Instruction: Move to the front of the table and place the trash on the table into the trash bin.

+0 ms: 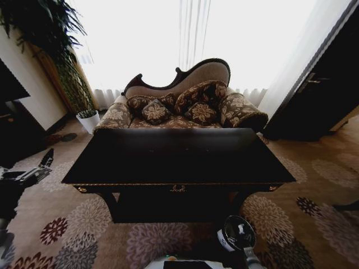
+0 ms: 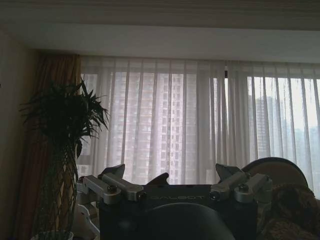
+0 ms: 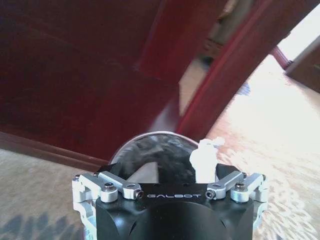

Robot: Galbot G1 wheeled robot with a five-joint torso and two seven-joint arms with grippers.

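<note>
Right wrist view: white tissue wad at right hand, above trash bin.

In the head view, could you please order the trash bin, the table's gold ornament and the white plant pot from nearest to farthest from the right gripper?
1. Trash bin, on the carpet beside the right gripper.
2. Gold ornament, on the table's front edge.
3. White plant pot, far left, beyond the table.

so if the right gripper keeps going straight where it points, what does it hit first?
Most likely the trash bin: its open mouth sits directly ahead of the right gripper, with a white tissue wad at the fingertips. Depth unclear.
</note>
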